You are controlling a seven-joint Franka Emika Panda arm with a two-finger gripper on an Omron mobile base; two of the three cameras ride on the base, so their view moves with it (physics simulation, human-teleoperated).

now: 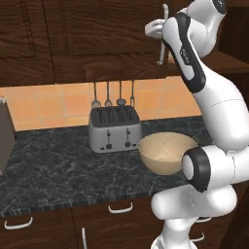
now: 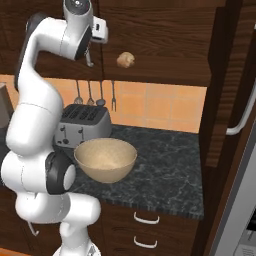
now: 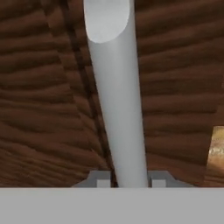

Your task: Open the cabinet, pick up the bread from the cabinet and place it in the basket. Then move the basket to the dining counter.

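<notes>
Up at the cabinet (image 1: 97, 39), I am seeing the gripper (image 3: 127, 181) pinching the silver handle (image 3: 116, 96); the bread (image 2: 125, 60) is sitting inside, the basket (image 1: 166, 151) waiting below on the black counter (image 1: 48, 170); pulling off the hinge arc is risking a slip off the bar.

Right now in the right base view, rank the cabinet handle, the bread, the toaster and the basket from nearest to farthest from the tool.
1. cabinet handle: up high, between the fingers of the tool.
2. bread: to the tool's right, a little lower.
3. toaster: below, against the backsplash.
4. basket: lowest, on the black counter in front of the toaster.
</notes>
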